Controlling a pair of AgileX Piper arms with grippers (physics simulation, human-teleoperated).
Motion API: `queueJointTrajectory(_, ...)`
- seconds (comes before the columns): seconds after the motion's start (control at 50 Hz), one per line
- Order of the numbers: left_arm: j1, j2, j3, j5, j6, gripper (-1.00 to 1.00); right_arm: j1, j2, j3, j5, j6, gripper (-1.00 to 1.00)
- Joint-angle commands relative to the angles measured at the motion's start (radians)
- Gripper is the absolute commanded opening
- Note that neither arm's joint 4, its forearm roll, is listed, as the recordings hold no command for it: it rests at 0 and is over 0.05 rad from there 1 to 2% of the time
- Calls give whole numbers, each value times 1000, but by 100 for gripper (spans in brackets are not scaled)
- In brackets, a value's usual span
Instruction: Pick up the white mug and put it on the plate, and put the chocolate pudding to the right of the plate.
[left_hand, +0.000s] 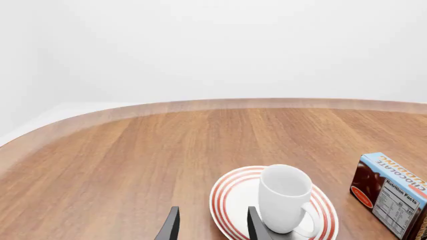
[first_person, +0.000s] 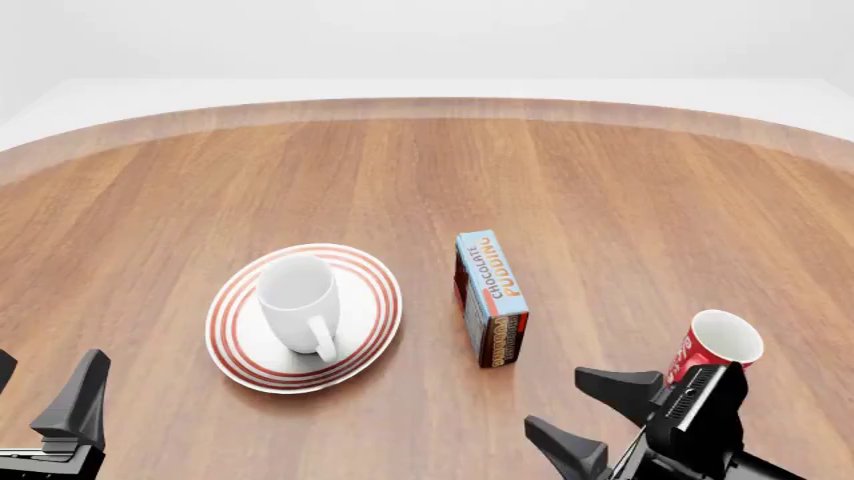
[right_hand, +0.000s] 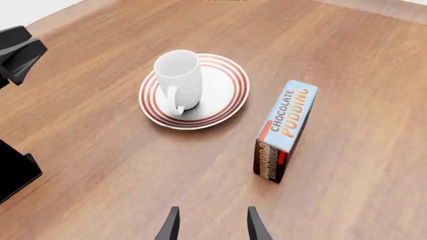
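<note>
In the left wrist view, the white mug (left_hand: 285, 198) stood upright on the plate (left_hand: 230, 200), its handle to the right. The chocolate pudding (left_hand: 390, 192) sat on the wooden counter (left_hand: 133, 160) just beside the plate. The left end effector (left_hand: 212, 224) hung released, its two dark fingers apart with nothing between them.

In the front view, the mug (first_person: 299, 298) rested on the plate (first_person: 240, 330) at centre-left, and the pudding box (first_person: 491, 295) lay on its long edge just to the right of the plate, not touching it. A red mug (first_person: 714, 350) stood near the right end effector (first_person: 601, 415), whose fingers were spread and empty. The left end effector (first_person: 54, 400) showed at the lower left corner.

In the right wrist view, the mug (right_hand: 180, 77) sat on the plate (right_hand: 223, 95), the pudding (right_hand: 285, 130) lay beside it, and the right end effector (right_hand: 212, 224) gaped open over bare counter (right_hand: 100, 165).
</note>
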Motion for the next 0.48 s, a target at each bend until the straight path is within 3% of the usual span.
queueJointTrajectory(0.02,0,0,0,0,0,100,-27,-152,46,93,2,100)
queueJointTrajectory(0.48,0,0,0,0,0,100,-96,-543,44,459,-15,100)
